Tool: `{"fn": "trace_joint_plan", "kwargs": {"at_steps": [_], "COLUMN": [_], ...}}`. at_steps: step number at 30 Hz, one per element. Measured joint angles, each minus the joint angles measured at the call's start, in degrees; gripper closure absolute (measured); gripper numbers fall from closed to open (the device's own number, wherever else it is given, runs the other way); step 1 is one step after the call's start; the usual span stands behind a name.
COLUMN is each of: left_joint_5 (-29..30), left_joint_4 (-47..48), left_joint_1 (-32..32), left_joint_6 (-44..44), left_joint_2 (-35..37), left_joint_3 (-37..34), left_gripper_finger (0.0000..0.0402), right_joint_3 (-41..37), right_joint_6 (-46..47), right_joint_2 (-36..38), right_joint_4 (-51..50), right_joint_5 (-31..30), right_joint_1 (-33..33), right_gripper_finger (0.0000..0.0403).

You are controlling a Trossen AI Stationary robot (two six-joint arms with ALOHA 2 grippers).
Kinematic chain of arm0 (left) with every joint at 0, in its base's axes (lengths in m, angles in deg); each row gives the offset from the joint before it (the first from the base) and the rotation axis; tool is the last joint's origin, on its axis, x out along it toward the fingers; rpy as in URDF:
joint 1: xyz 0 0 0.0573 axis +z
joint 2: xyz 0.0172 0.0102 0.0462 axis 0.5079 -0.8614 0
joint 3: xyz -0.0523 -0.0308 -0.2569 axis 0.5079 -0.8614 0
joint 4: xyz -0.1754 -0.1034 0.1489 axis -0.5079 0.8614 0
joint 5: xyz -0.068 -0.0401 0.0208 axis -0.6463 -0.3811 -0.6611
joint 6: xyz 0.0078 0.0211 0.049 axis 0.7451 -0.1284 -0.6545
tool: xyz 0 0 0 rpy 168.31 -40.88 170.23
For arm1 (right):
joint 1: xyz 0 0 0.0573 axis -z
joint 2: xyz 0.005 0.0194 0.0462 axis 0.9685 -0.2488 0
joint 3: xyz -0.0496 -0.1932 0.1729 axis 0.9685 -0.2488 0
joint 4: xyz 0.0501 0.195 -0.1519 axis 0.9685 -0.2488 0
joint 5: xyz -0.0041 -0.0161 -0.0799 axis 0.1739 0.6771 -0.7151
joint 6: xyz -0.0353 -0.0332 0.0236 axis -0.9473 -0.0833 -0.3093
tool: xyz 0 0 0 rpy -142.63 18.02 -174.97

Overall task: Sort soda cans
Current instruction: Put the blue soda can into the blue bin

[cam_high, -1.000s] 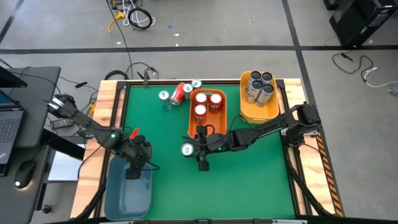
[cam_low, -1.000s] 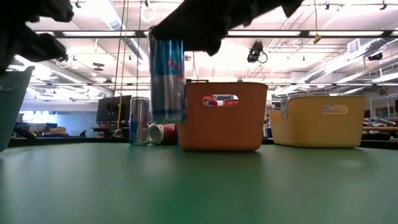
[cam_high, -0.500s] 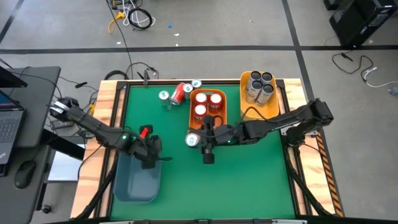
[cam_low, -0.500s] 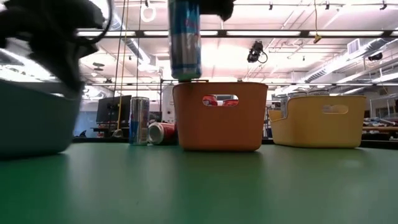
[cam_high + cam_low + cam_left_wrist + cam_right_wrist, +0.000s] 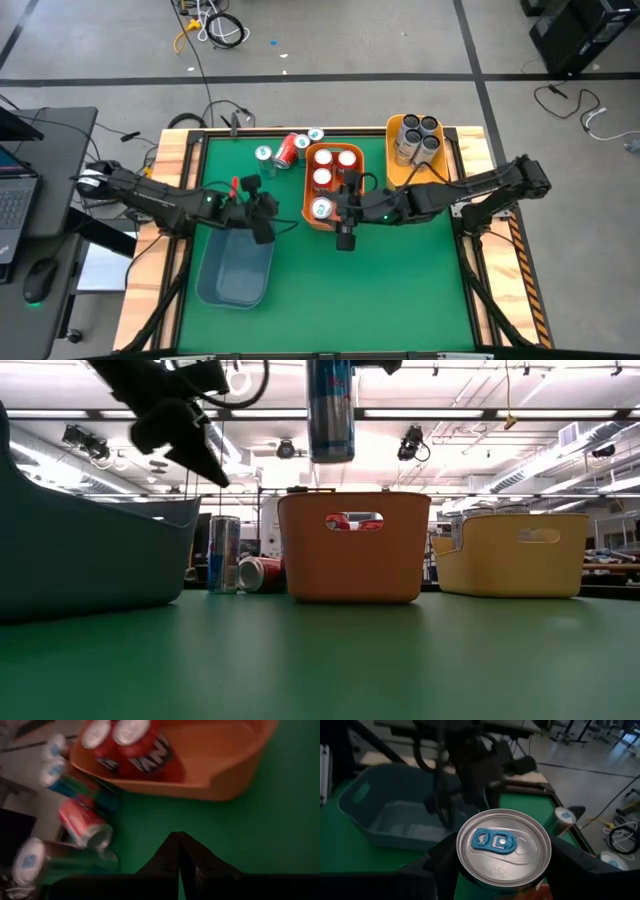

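Note:
A teal-blue can with a white top (image 5: 321, 209) (image 5: 331, 410) sits in my right gripper (image 5: 326, 211) (image 5: 503, 866), high over the near rim of the orange bin (image 5: 309, 215), which holds three red cans (image 5: 333, 166). The yellow bin (image 5: 415, 183) holds several dark grey cans (image 5: 417, 138). Loose teal-blue cans (image 5: 264, 155) stand near the far edge beside a red can lying on its side (image 5: 287, 150) (image 5: 82, 827). My left gripper (image 5: 264, 228) (image 5: 178, 841) is shut above the far right corner of the blue bin (image 5: 238, 268) (image 5: 90, 560). My left gripper is shut on nothing, in the air just past the blue bin's far right corner (image 5: 262, 234), coming from above. The bin's bottom stays on the table. My right gripper pinches the teal-blue can's upper side wall (image 5: 470, 880) between its two fingers (image 5: 437, 865), coming level from the table's right. The can is upright and lifted clear, its white top (image 5: 503, 847) showing between the fingers.
Wooden rails (image 5: 175, 190) frame the green table (image 5: 400, 290). The orange and yellow bins stand side by side at the far edge. Open green surface lies near and right of the blue bin. Room fixtures show behind the table in the low view.
My left gripper has moved toward the table's right and far edge, and the blue bin has slid along with it from the near left corner. My right gripper has risen and carried the teal-blue can toward the orange bin, now over its near rim.

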Motion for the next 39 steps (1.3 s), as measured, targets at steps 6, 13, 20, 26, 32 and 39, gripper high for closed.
{"fn": "trace_joint_plan", "kwargs": {"at_steps": [6,13,20,26,32,39], "left_joint_5": [0.01,-0.10,-0.16,0.11,0.47,0.93], "left_joint_4": [0.57,1.60,6.10,8.74,8.86,9.42], "left_joint_1": [1.76,0.25,-0.66,-0.63,-0.63,-0.63], "left_joint_6": [-1.64,0.50,1.76,1.78,1.56,1.45], "left_joint_2": [7.05,23.99,31.66,32.05,32.11,32.56], "left_joint_3": [0.00,-0.69,-0.81,-0.83,-0.83,-0.85], "left_gripper_finger": [0.0396,0.0396,0.0396,0.0396,0.0396,0.0396], "right_joint_3": [0.00,0.70,15.81,30.04,32.99,32.98], "right_joint_6": [0.01,-0.75,-2.67,-3.40,-2.01,1.80], "right_joint_2": [-2.40,-9.25,-22.40,-33.46,-38.90,-42.20], "right_joint_4": [8.20,23.78,21.90,13.40,12.66,11.51], "right_joint_5": [3.44,11.82,17.94,21.67,22.28,24.54], "right_joint_1": [1.46,3.77,4.93,6.64,8.59,10.10], "right_gripper_finger": [0.0174,0.0175,0.0175,0.0175,0.0175,0.0175]}}
